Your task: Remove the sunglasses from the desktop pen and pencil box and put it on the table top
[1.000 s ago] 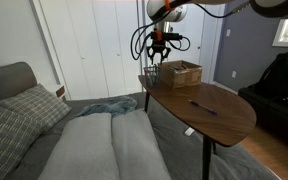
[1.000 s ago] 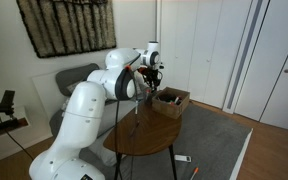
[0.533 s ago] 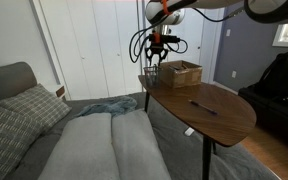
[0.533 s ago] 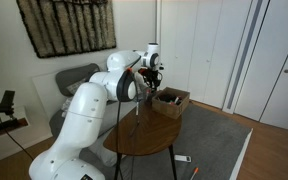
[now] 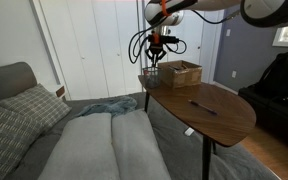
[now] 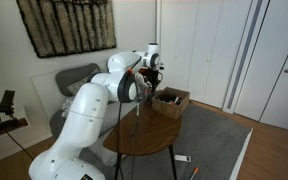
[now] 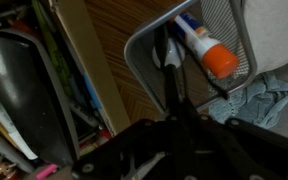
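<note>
My gripper (image 5: pixel 155 60) hangs above a wire mesh cup (image 5: pixel 150 80) at the far corner of the table top (image 5: pixel 214 122), beside the tan box (image 5: pixel 182 73). It also shows in the other exterior view (image 6: pixel 156 79). In the wrist view the fingers (image 7: pixel 176 102) are together on a thin dark piece, apparently the sunglasses (image 7: pixel 170 62), which reaches down toward the mesh cup (image 7: pixel 236 28). That cup holds an orange-capped glue stick (image 7: pixel 209 52). The tan box wall (image 7: pixel 84 60) stands to the left, with dark things inside.
A thin purple pen (image 5: pixel 202 107) lies in the middle of the table. A grey bed with pillows (image 5: pixel 84 140) and a blue blanket (image 7: pixel 262 100) lie below the table's edge. White closet doors stand behind, and a black bag (image 5: pixel 279 85) sits at the far side.
The gripper has sunk slightly above the mesh cup and closed. Nothing else has moved.
</note>
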`<state>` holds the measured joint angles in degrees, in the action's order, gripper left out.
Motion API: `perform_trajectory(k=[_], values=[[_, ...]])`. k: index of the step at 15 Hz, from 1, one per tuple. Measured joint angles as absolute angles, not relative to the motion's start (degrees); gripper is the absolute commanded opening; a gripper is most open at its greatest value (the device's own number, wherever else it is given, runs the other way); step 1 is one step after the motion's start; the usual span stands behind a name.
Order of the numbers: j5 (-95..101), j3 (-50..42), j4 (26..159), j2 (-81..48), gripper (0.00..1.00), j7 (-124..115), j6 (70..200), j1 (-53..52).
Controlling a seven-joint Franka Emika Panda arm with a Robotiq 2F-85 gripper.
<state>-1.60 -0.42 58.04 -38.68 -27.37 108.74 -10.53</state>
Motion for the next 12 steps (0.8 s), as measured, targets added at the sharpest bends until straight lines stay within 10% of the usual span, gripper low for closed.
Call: perform_trajectory(k=[12], values=[[3.78,-1.66,59.03,-31.80,0.03,-27.60,102.97,-13.81]])
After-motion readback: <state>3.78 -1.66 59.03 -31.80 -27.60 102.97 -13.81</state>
